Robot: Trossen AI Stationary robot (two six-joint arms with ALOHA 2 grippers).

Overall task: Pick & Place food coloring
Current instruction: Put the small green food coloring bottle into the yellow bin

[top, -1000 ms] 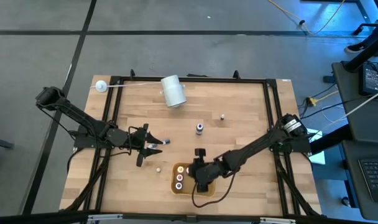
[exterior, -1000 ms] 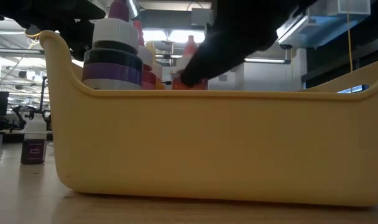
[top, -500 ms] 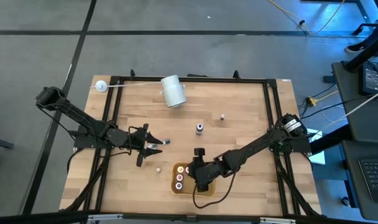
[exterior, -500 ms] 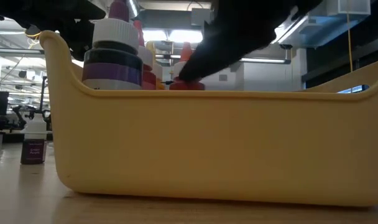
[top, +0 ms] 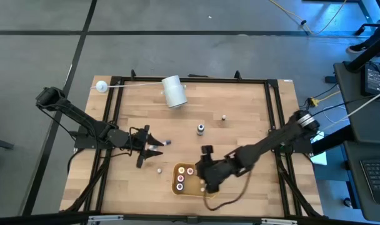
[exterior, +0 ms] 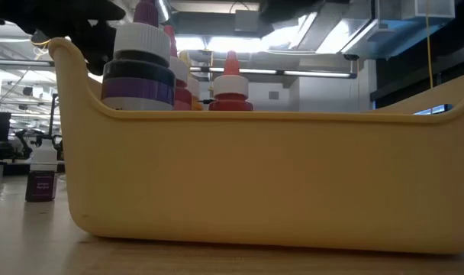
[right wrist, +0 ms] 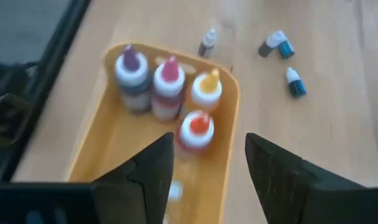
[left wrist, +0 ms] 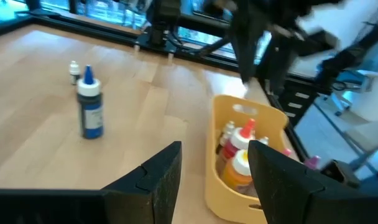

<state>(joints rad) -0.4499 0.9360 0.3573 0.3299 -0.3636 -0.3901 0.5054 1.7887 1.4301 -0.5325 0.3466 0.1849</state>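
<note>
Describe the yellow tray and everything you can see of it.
The yellow tray is a smooth, plastic-looking bin with rounded corners and a raised wall, sitting flat on the wooden table near its front edge. Four dropper bottles stand upright at one end: purple cap, pink, yellow-orange and red-orange. The right gripper hangs over it with open fingers, not touching it.

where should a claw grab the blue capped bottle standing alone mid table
Grip the blue-capped bottle across its straight dark body, below the cap. It stands upright, apart from its neighbours, so a straight-down approach with the fingers either side seems safest; the tapered cap would likely slip.
</note>
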